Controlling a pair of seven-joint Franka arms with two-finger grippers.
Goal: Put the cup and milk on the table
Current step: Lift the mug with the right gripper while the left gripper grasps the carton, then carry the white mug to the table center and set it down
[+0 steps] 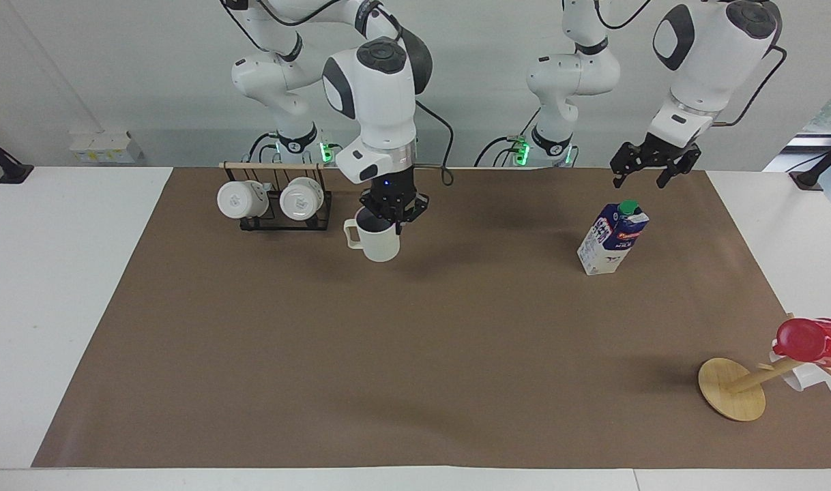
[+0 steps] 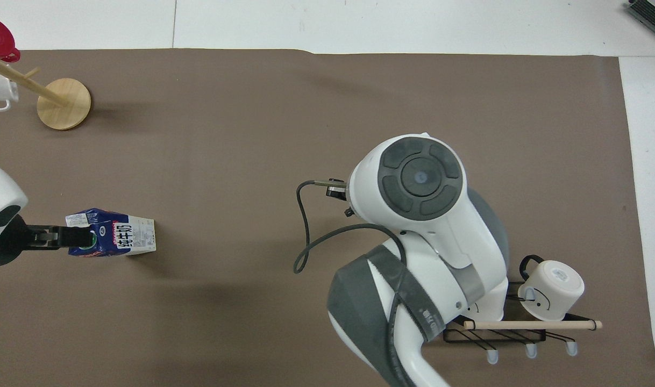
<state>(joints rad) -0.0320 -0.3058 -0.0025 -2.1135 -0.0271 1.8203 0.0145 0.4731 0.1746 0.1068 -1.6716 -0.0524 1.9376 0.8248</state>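
The off-white cup hangs upright a little above the brown mat of the table, beside the mug rack. My right gripper is shut on its rim from above. In the overhead view the right arm hides the cup. The milk, a blue and white carton with a green cap, stands upright on the mat toward the left arm's end. My left gripper hovers open above the carton without touching it, and in the overhead view the left gripper overlaps the cap.
A black wire rack with a wooden rod holds two white mugs next to the held cup. A wooden mug tree with a red cup and a white mug stands at the left arm's end, farther from the robots.
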